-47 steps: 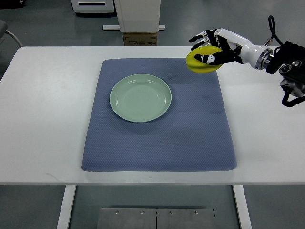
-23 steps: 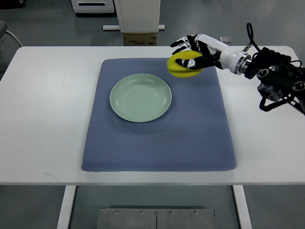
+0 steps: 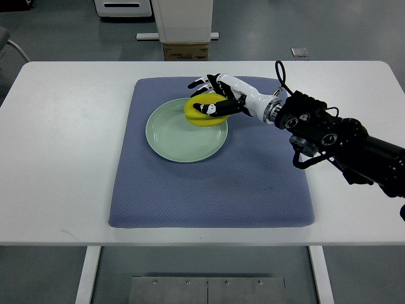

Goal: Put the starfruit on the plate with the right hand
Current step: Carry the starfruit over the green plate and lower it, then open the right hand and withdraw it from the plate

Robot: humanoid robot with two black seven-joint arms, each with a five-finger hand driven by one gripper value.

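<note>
A yellow starfruit (image 3: 201,113) is held in my right hand (image 3: 212,98), whose black and white fingers are curled around it. The hand holds it over the upper right part of a pale green round plate (image 3: 180,135). The plate sits on a blue mat (image 3: 209,152) on the white table. The right arm (image 3: 329,130) reaches in from the right edge across the mat. I cannot tell whether the fruit touches the plate.
The white table (image 3: 57,145) extends left and right of the mat. A white pedestal with a cardboard box (image 3: 185,50) stands behind the table's far edge. A small grey square (image 3: 299,52) lies on the floor behind.
My right hand has carried the starfruit leftward and nearer, from above the mat's far right corner to over the plate's upper right part. More of the arm has come into view.
</note>
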